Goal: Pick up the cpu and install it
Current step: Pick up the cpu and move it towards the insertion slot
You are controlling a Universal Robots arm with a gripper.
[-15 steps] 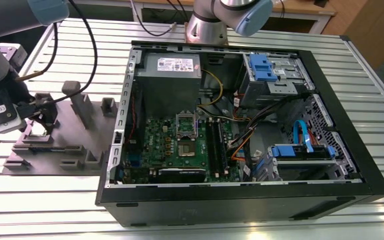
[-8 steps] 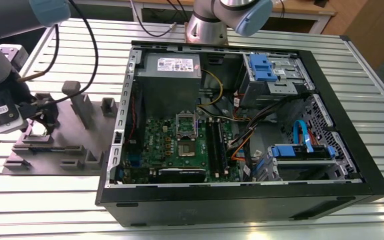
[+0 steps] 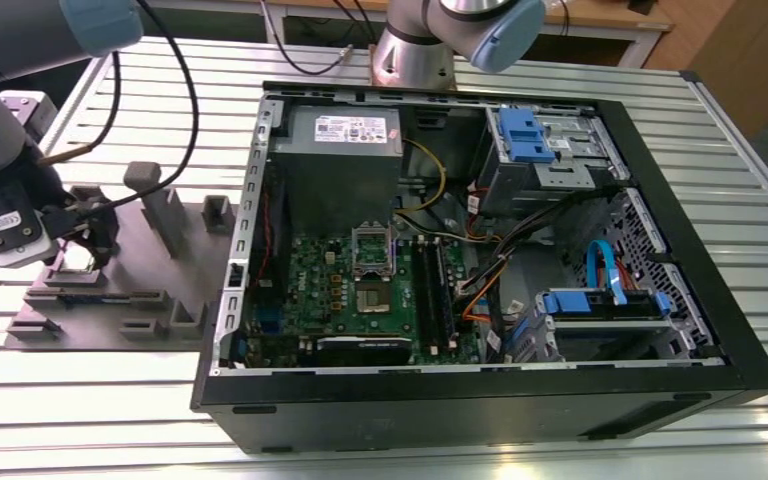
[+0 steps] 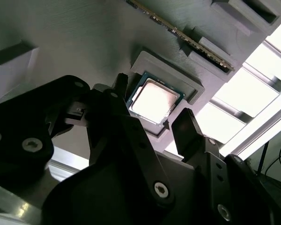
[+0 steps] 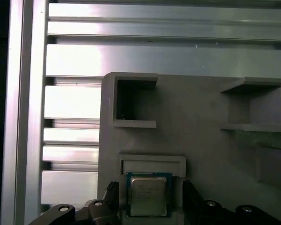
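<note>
Cpu [image 5: 148, 195] lies flat, straddled by the spread claw [image 5: 150, 186].

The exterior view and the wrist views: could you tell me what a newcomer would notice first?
The open computer case with its green board dominates the exterior view. At the exterior view's left, the open hand straddles the cpu, which sits in a pocket of the grey fixture.

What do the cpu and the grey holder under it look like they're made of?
The cpu: a silvery metal top, smooth and semi-glossy, since it throws back light, on a thin bluish-green board edge. The grey holder: matte, probably plastic, perhaps printed, given fine parallel lines across its surface.
</note>
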